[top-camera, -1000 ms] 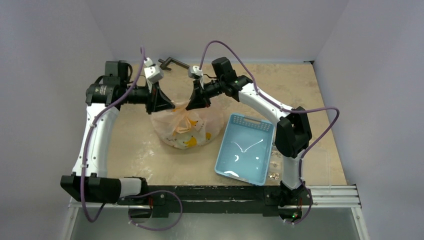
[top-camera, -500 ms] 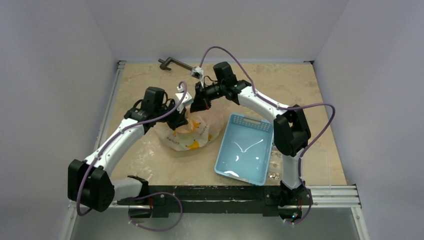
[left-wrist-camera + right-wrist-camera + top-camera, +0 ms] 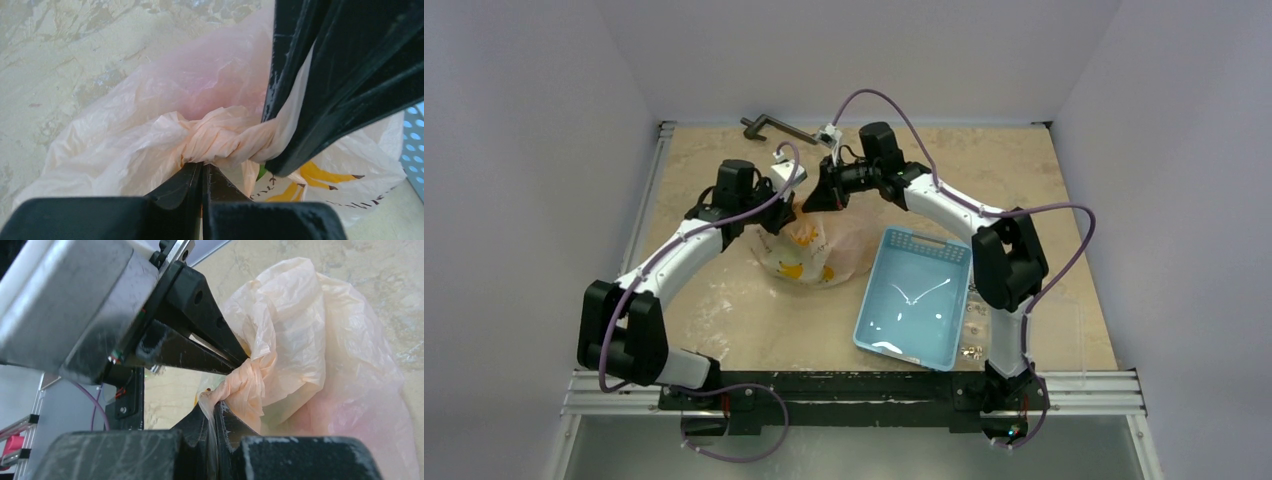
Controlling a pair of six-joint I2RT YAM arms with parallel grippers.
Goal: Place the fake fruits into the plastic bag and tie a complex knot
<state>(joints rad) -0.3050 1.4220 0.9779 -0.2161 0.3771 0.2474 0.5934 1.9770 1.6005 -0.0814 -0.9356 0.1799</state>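
The plastic bag (image 3: 819, 255), pale orange with yellow marks, lies bulging on the table's middle. Its handles are twisted into a knot (image 3: 220, 142). My left gripper (image 3: 786, 215) (image 3: 202, 167) is shut on the twisted plastic at one side of the knot. My right gripper (image 3: 816, 200) (image 3: 216, 407) is shut on the handle strand at the other side, its fingers (image 3: 325, 75) crossing close over the left's. The fake fruits are inside the bag and mostly hidden. Only a green sliver (image 3: 261, 171) and a reddish blur (image 3: 215, 85) show through the film.
A light-blue perforated basket (image 3: 924, 240) stands just right of the bag, with nothing in it. A dark metal handle (image 3: 769, 125) lies at the back edge. Small metal bits (image 3: 972, 350) sit by the right arm's base.
My left arm came down, keeping its gripper beside the right one over the bag's top. The right gripper stayed over the bag's top and turned. The bag shifted slightly right.
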